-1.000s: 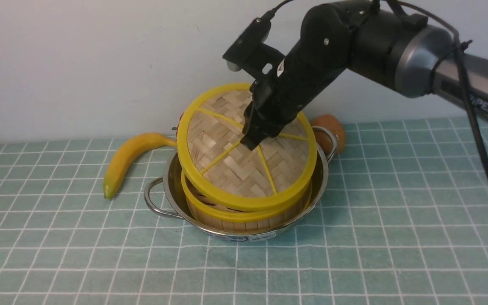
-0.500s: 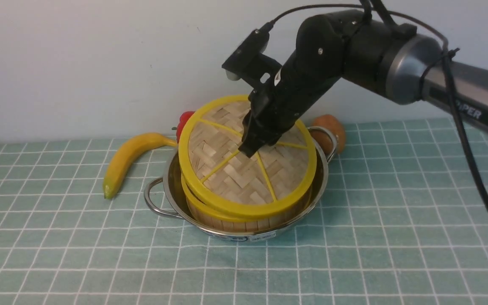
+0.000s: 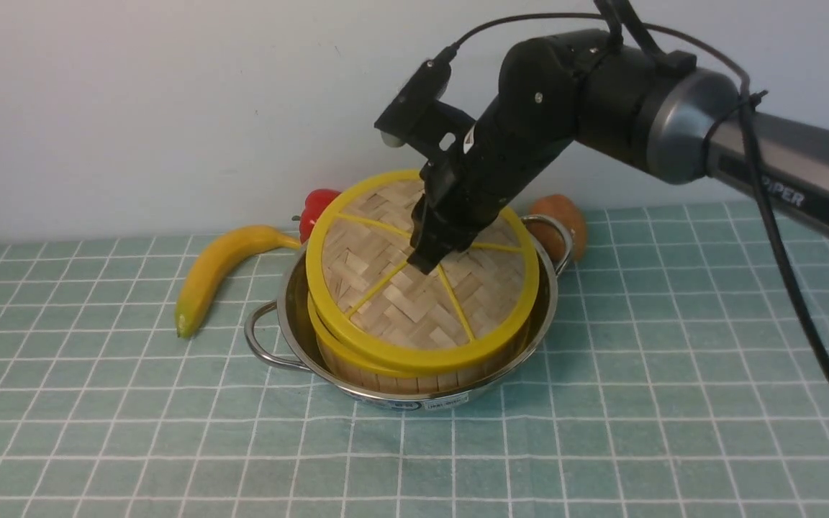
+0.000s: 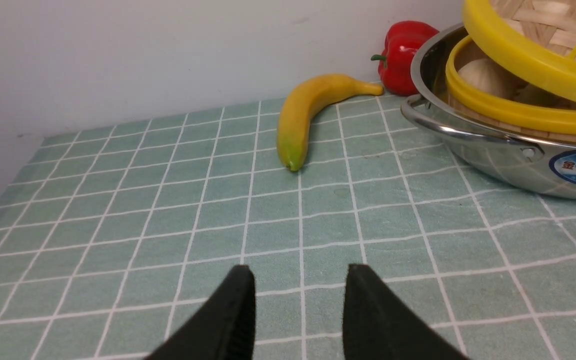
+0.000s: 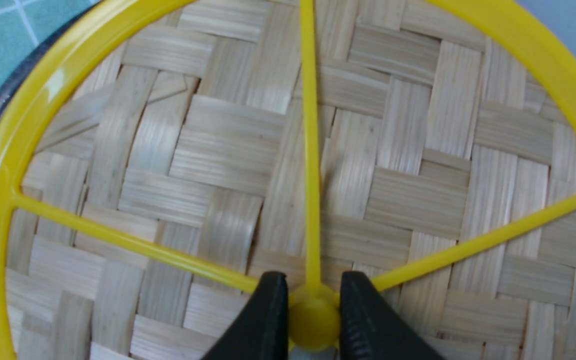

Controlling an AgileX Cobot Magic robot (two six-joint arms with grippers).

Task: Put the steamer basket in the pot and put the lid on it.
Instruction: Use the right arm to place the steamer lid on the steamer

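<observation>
With our right gripper (image 5: 313, 300) clenched on the small yellow knob (image 5: 313, 320) of the flat woven-bamboo lid (image 3: 414, 309), tilted over the yellow-rimmed steamer basket (image 3: 371, 378) inside the shiny steel pot (image 3: 292, 302), we judge that placing the lid needs levelling, then release, while our left gripper (image 4: 298, 300) rests open.

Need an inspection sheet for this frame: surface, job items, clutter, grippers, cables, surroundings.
Surface: green checked cloth, flat, no spills seen.
Job's things: pot on the cloth; steamer basket sits inside it; lid is on top but tilted. The left wrist view shows a gap between lid and basket rim.
Clutter: banana left of the pot; red pepper and a brown fruit behind it.
Grippers: right gripper shut on the lid's knob; left gripper open, empty, over bare cloth.
Cables: black cable hangs from the right arm, clear of the pot.
Surroundings: plain pale wall; nothing else seen.
</observation>
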